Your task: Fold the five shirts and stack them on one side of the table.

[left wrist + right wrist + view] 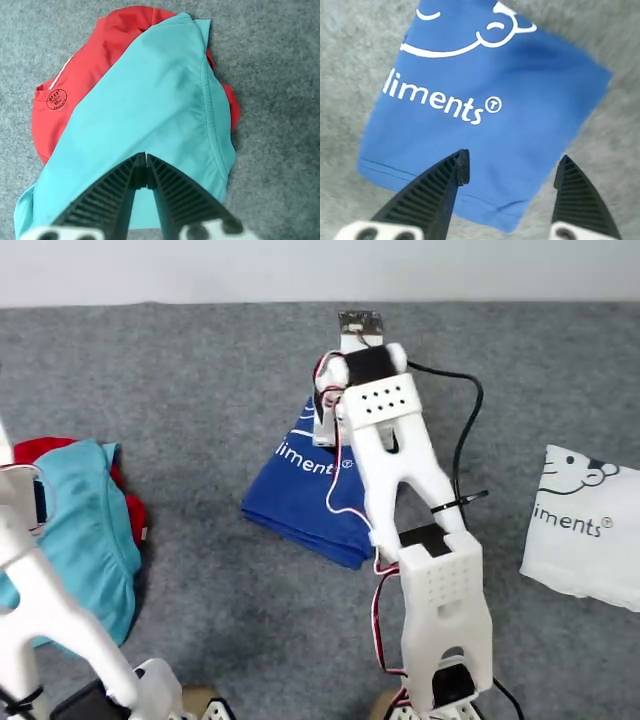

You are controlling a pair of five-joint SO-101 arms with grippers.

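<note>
four shirts in view, so you're roughly mid-task by my read. blue shirt lies folded in the middle of the bench. white shirt looks folded at the right edge, well apart from it. teal shirt sits crumpled over the red shirt on the left; both look unfolded, and no neat stack yet. your right gripper hangs wide open above the blue shirt, holding nothing. your left gripper is closed over the teal shirt; can't tell if it has cloth pinched.
</note>
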